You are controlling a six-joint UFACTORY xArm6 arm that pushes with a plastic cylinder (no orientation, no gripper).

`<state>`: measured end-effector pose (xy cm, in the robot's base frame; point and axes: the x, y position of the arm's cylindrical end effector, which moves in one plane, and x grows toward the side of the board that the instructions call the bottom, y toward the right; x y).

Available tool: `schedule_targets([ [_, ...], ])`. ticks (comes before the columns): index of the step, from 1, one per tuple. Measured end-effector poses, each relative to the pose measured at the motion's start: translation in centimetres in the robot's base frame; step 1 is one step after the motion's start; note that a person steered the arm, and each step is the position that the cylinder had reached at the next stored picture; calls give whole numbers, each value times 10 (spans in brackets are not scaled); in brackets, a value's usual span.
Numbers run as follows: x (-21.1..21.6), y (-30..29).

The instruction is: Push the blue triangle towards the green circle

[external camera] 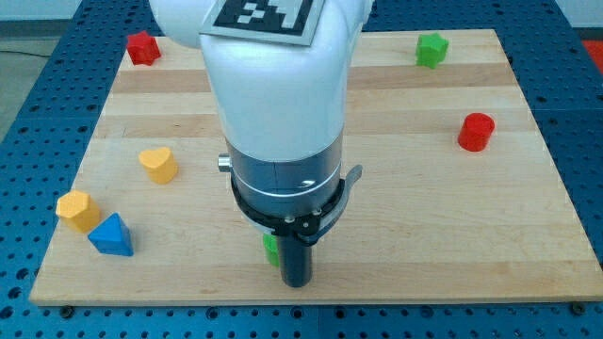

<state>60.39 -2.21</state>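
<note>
The blue triangle (112, 235) lies near the board's bottom-left corner, touching a yellow block (78, 210) on its upper left. A green block (271, 248), mostly hidden behind my rod, sits at the bottom centre; its shape cannot be made out. My tip (297, 282) rests on the board just to the right of that green block, far to the right of the blue triangle. The white arm body covers the board's top centre.
A yellow heart (159, 164) lies at the left. A red block (142, 47) sits at the top-left corner, a green block (431, 49) at the top right, a red cylinder (477, 131) at the right. The wooden board (443, 226) ends close below my tip.
</note>
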Motion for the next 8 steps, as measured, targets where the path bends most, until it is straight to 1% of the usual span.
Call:
schedule_targets([
  [5, 0, -4],
  [6, 2, -33],
  [7, 9, -104],
  [8, 15, -147],
])
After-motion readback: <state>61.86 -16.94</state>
